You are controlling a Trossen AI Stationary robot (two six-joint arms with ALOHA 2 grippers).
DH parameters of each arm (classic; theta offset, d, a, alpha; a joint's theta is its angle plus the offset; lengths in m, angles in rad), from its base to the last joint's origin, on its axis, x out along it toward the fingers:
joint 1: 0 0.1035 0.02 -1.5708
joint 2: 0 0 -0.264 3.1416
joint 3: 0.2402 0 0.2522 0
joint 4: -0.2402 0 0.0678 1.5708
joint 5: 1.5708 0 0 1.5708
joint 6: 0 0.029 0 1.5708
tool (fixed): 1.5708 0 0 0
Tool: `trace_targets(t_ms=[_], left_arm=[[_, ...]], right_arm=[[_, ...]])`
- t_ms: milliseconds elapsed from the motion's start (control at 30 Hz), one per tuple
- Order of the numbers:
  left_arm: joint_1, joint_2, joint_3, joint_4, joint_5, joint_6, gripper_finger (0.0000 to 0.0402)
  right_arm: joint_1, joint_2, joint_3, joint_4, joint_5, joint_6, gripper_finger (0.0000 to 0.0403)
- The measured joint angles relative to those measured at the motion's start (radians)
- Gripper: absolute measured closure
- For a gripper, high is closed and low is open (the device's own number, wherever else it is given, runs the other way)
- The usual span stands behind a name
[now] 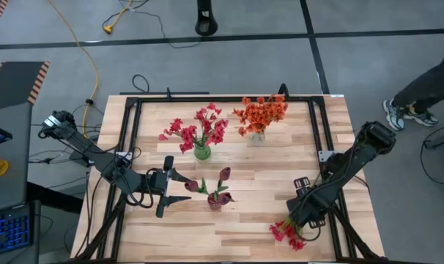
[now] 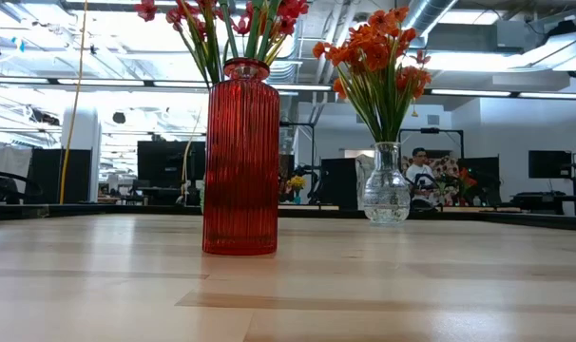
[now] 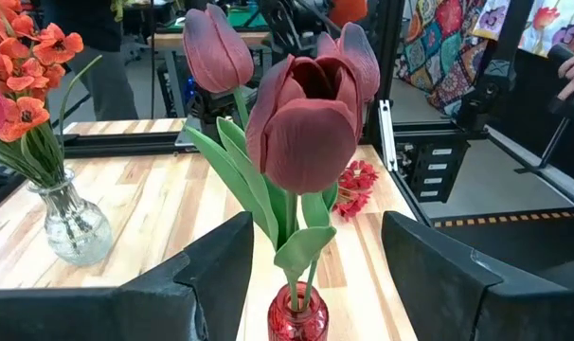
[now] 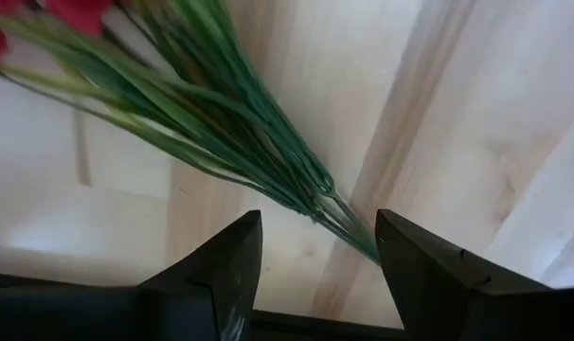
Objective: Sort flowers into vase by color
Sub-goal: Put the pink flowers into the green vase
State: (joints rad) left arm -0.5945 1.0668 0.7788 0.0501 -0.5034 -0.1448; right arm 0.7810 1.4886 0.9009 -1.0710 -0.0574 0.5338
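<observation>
1. Left end effector [image 1: 165,188]: fingers spread wide, holding nothing. It sits high over the desk [image 1: 156,242], just left of the small red vase [image 1: 215,202] that carries the maroon tulips [image 1: 223,174].
2. Left wrist view: the two dark fingers [image 3: 216,260] flank the tulip stems without touching them; the large maroon bloom [image 3: 306,128] stands upright between them, a little farther off.
3. Right end effector [image 1: 289,221]: lowered at the front right of the desk, over the stalk end of a loose pinkish-red stem [image 1: 287,233] lying flat on the wood.
4. Right wrist view: fingers [image 4: 221,265] apart at a moderate gap, with the green stalks [image 4: 268,161] running down into that gap. Contact between fingers and stalks cannot be confirmed; nothing is clamped.
5. Green vase [image 1: 201,152] at desk centre holds the pinkish-red cluster [image 1: 196,130].
6. Clear glass vase [image 1: 257,136], to its right and towards the back, holds the orange cluster [image 1: 261,114].
7. Low view: a tall ribbed red vase [image 2: 240,157] stands left of the clear vase [image 2: 387,185]; neither arm shows there.
</observation>
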Motion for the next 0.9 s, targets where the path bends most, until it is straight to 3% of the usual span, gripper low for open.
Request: trace_targets(t_ms=[167,567,900], left_arm=[[0.000,0.000,0.000,-0.001,0.000,0.000,0.0180],[0.000,0.000,0.000,0.000,0.000,-0.002,0.0180],[0.000,0.000,0.000,-0.001,0.000,-0.002,0.0180]], right_arm=[[0.005,0.073,0.000,0.001,0.000,-0.095,0.0168],[0.008,0.164,0.000,0.006,-0.057,-0.142,0.0168],[0.010,0.227,0.000,0.047,-0.042,-0.177,0.0168]])
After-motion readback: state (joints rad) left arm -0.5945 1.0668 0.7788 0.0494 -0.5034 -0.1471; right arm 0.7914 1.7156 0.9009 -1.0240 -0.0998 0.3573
